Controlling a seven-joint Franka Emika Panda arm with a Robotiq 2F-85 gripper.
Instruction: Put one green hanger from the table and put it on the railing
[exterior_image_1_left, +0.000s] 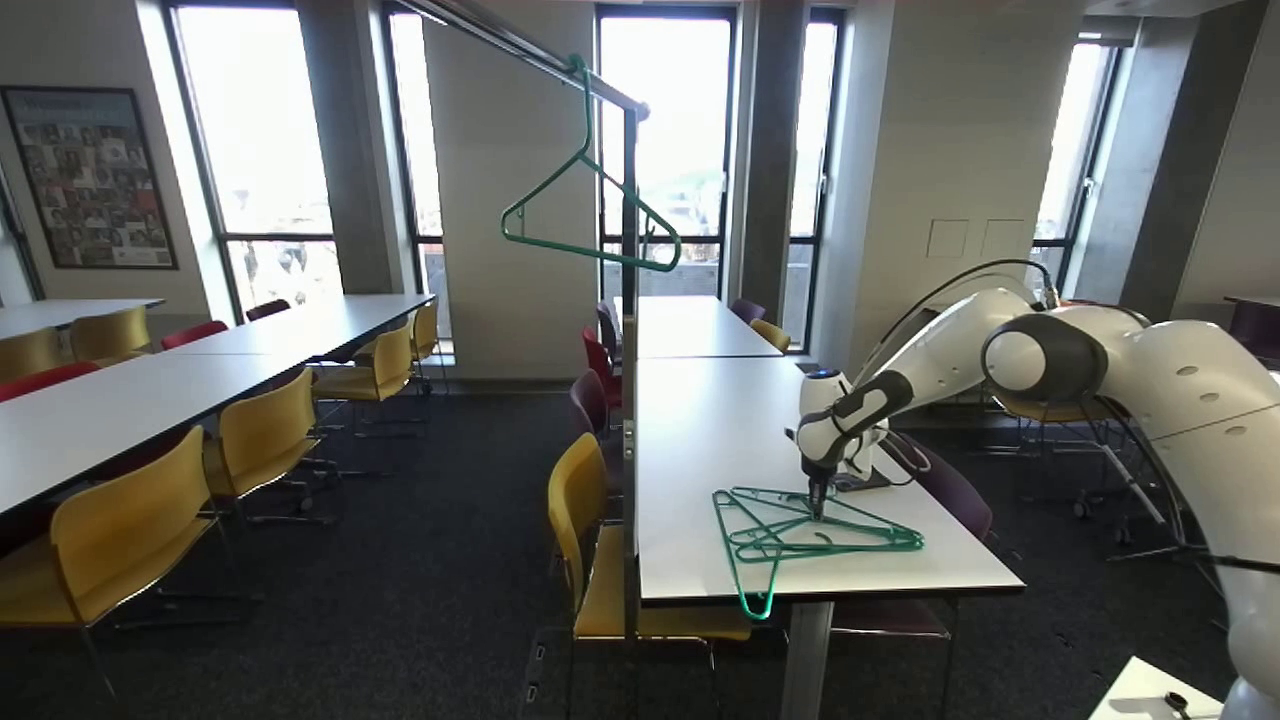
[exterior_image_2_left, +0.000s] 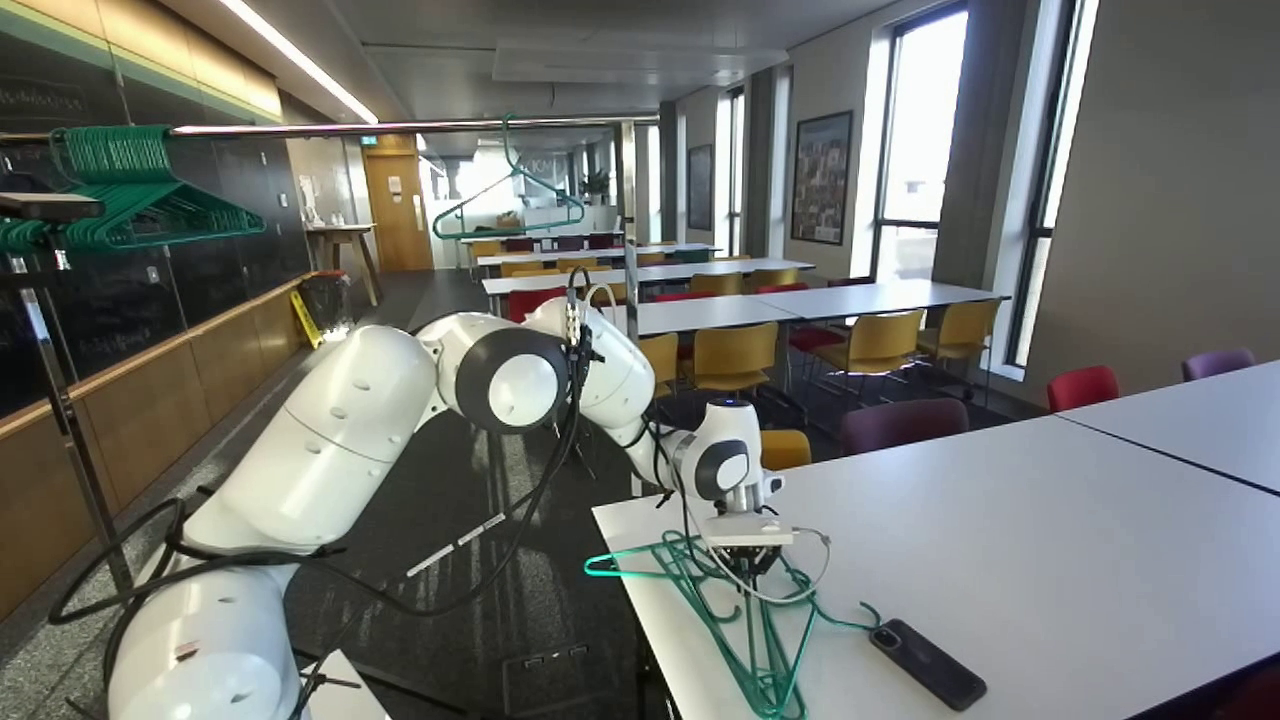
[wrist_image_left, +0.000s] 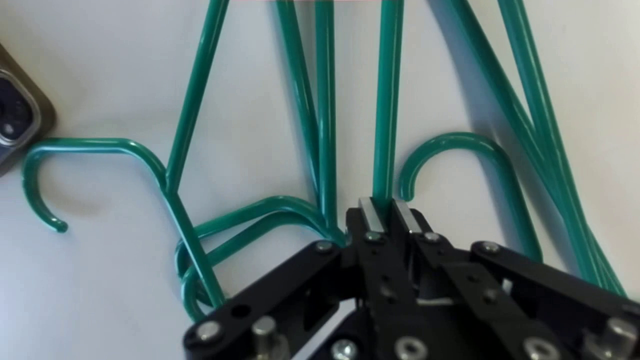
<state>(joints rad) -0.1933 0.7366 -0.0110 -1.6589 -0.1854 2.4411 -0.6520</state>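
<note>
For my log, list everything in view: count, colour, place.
Loose hangers: several, green, on table
Table: one, white, beneath them
Hung hangers: several, green, on railing
Railing: one, grey, above table height
Phone: one, dark, on table
Other tables: several, white, in rows
Chairs: many, yellow, red, purple, around tables
Windows: several, bright, beyond tables
Door: one, brown, far end
Blackboard panels: several, black, opposite windows
Arm: one, white, over table
Pincer: one, black, gripping a loose hanger

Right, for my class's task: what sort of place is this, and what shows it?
Most likely a classroom or study room: tables stand in rows, chairs line them, and a dark board seems to carry faint writing.
</note>
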